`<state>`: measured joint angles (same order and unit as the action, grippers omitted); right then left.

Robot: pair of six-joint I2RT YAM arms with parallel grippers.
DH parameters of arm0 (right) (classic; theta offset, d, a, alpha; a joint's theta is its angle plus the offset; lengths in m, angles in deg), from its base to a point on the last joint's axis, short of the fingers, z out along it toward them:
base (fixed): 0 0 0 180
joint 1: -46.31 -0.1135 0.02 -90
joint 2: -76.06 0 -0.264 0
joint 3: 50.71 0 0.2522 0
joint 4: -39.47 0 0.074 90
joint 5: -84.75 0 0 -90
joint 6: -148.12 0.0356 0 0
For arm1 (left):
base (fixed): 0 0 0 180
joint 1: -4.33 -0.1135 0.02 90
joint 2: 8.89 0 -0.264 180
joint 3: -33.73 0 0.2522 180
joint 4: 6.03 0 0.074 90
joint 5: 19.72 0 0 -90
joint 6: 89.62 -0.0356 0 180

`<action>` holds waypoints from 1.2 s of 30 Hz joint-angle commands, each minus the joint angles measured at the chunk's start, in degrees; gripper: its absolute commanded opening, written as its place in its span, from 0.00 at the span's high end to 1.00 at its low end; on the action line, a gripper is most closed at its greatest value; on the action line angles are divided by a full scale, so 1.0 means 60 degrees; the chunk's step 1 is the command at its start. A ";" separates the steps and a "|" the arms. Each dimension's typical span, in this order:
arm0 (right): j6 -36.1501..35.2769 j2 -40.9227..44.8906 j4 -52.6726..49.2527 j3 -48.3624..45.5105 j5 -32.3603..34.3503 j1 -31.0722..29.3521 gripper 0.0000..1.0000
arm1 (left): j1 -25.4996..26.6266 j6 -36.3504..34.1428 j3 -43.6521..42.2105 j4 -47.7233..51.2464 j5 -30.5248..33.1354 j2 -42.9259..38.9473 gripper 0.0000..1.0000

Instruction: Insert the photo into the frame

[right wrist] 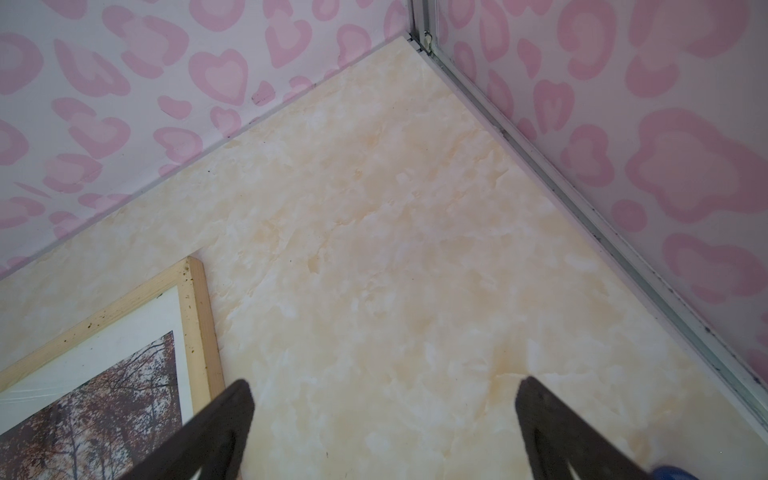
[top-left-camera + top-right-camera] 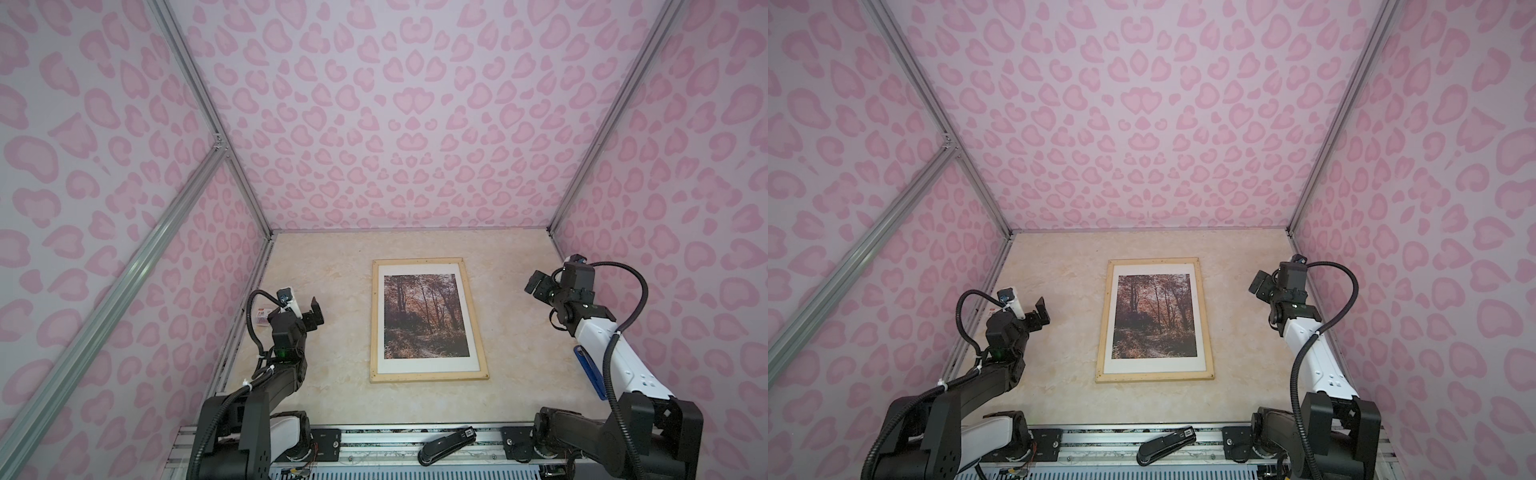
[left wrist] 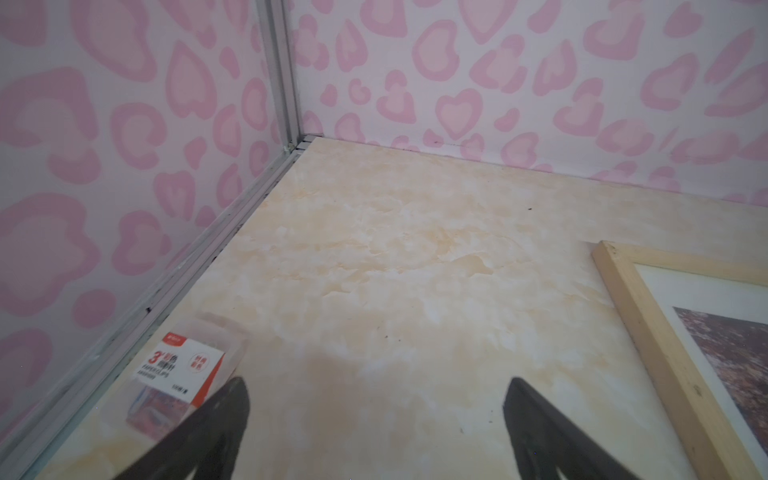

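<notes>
Lying in frame [image 2: 428,377]: photo [image 2: 424,316] | between left end effector [image 2: 314,313], right end effector [image 2: 536,286] | both spread

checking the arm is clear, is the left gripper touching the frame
Apart. In a top view the left gripper hangs over bare table, a plain gap left of the frame.

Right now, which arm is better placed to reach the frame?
Right, narrowly. The left fingers and right fingers are open, clear of the frame, but the right wrist view shows its corner beside a finger; the left shows a gap.
</notes>
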<state>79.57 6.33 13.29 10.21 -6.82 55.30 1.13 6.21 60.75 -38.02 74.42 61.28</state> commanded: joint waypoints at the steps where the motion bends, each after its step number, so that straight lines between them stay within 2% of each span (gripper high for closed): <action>1: 0.0067 0.0074 0.0595 -0.0248 -0.0070 -0.0020 0.01 | -0.0109 -0.0455 -0.0006 -0.1861 -0.1602 0.0514 0.02; 5: -0.0106 0.0416 0.1806 -0.0932 0.0292 -0.0034 0.00 | -0.0213 -0.0226 0.0101 -0.3757 -0.1589 0.2517 0.02; 6: -0.0222 0.0491 0.2144 -0.1119 0.0424 -0.0042 0.00 | -0.0213 -0.0395 0.0328 -0.2752 -0.1640 0.2198 0.02; 8: -0.0526 0.0681 0.3244 -0.1666 0.0576 -0.0056 0.00 | -0.0213 -0.0424 0.0417 -0.2968 -0.1949 0.2418 0.02; 9: -0.0792 0.0782 0.3916 -0.2007 0.0550 -0.0069 0.00 | -0.0213 -0.0578 0.0621 -0.2219 -0.2039 0.2261 0.02; 14: -0.1827 0.1251 0.8568 -0.4526 0.0514 -0.0210 0.00 | -0.0003 -0.0673 0.0885 -0.1812 -0.1566 0.2357 0.02; 16: -0.1868 0.1203 0.9536 -0.5072 0.0540 -0.0212 0.00 | 0.0006 -0.0661 0.0892 -0.1876 -0.1523 0.2390 0.02; 23: -0.2374 0.0453 0.9015 -0.4742 -0.0048 -0.0217 0.01 | 0.0050 -0.0590 0.0936 -0.1729 -0.1196 0.2358 0.02; 29: -0.2419 0.0062 1.0491 -0.5375 -0.0067 -0.0210 0.00 | 0.0050 -0.0590 0.0940 -0.1720 -0.1182 0.2353 0.02; 36: -0.2457 -0.1216 1.1491 -0.5426 -0.0716 -0.0210 0.00 | 0.0053 -0.0590 0.0945 -0.1719 -0.1186 0.2359 0.02</action>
<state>65.32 1.32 75.75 -21.79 -9.13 54.12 1.46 3.17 66.01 -48.03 67.12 75.32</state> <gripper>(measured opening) 0.996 0.978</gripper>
